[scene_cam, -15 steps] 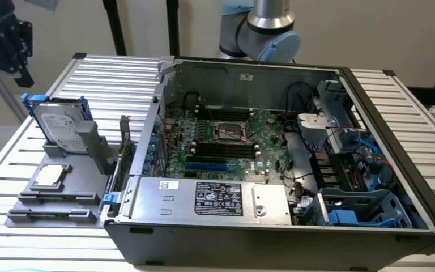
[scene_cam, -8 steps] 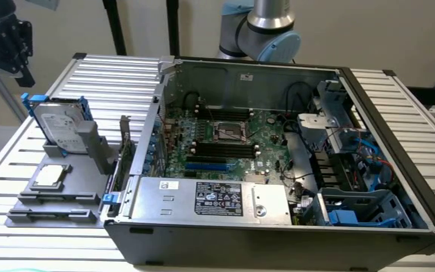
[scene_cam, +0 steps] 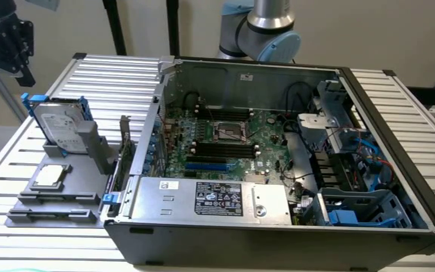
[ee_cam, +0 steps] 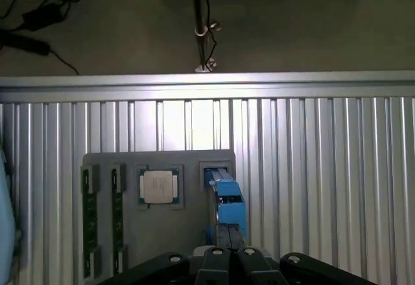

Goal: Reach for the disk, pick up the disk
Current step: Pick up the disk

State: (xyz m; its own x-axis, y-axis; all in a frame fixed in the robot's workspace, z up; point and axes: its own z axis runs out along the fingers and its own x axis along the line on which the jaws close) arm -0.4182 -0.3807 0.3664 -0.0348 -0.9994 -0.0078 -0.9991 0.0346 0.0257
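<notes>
Closest to us in the wrist view, the gripper hangs above the work with its two dark fingertips drawn together, side by side, and nothing between them. Just past those tips is the disk, seen edge-on: a bright blue carrier standing upright in a slot of a grey holder. We judge the gripper to be lined up over the disk but apart from it, so the reach is well along and the pick-up is not yet done. The disk is seated in its slot, untouched.

Beside the disk, in the same holder, lies a small square silver chip. The holder rests on a ribbed aluminium table, and beyond the table's edge dark cables trail on the floor.

In the exterior view, the disk's white label faces us, but we cannot read its print. Farther off, toward the exterior view's right, an open computer case shows a black-and-white sticker on its power supply. That text is also too small to read, and we can make out no brand.
</notes>
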